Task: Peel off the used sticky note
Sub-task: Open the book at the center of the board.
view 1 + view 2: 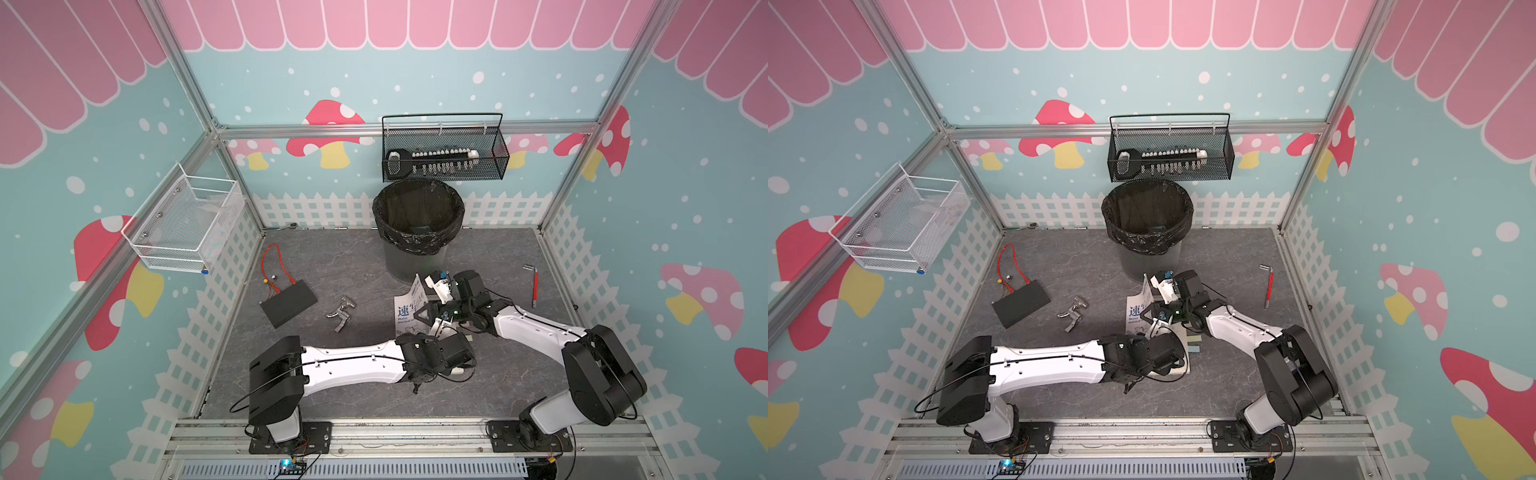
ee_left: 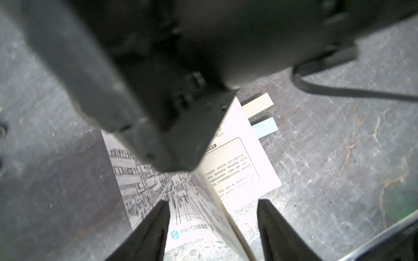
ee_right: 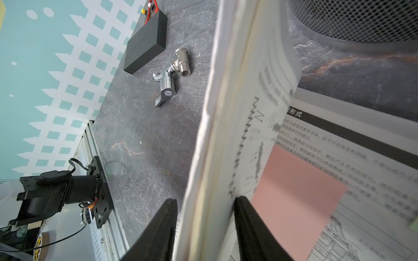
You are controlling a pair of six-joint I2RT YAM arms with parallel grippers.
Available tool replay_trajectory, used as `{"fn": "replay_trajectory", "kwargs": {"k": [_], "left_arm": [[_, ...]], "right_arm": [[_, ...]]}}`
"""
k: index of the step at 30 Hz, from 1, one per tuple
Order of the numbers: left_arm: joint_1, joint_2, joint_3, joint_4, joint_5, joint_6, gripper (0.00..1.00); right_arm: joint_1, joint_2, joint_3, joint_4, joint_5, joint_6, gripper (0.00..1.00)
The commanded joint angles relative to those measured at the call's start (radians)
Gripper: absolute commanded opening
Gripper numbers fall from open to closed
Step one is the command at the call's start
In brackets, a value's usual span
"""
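Holding the book (image 3: 237, 113) open, the right gripper (image 3: 205, 200) is clamped on a raised sheaf of pages, which stand nearly upright between its fingers. In the right wrist view the pink sticky note (image 3: 298, 203) lies on the flat page beside that sheaf, stuck over printed text and close to one finger. The left gripper (image 2: 213, 203) hovers over the book's near end with its fingers apart, straddling the fold. One finger overlaps the drawing page, the other stands clear of the paper, and nothing is gripped. A yellow tab (image 2: 257, 105) and a blue tab (image 2: 264, 127) stick out past a page edge. In both top views the book (image 1: 405, 309) (image 1: 1136, 311) lies on the table (image 1: 332, 257) just in front of the bin (image 1: 415, 249), between the two arms. A tap (image 3: 169, 74) and a black box (image 3: 144, 49) lie well apart from it, toward the left.
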Motion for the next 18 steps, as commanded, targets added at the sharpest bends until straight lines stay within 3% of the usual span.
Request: {"fn": "replay_trajectory", "kwargs": {"k": [1,6,12,15,18], "left_arm": [[-0.005,0.022,0.024,-0.041,-0.055,-0.04,0.37],[-0.006,0.045,0.032,-0.041,-0.069,-0.047,0.0],[-0.006,0.02,0.007,-0.05,-0.103,-0.067,0.0],[-0.005,-0.013,-0.02,-0.053,-0.123,-0.083,0.0],[-0.003,-0.049,-0.051,-0.052,-0.14,-0.101,0.0]], "right_arm": [[0.009,0.015,0.018,0.021,-0.005,-0.015,0.46],[0.009,0.018,0.018,0.021,-0.005,-0.017,0.46],[0.009,0.006,0.022,0.015,0.026,-0.009,0.51],[0.008,-0.025,0.034,-0.003,0.089,0.004,0.63],[0.007,-0.073,0.044,-0.013,0.152,0.028,0.81]]}}
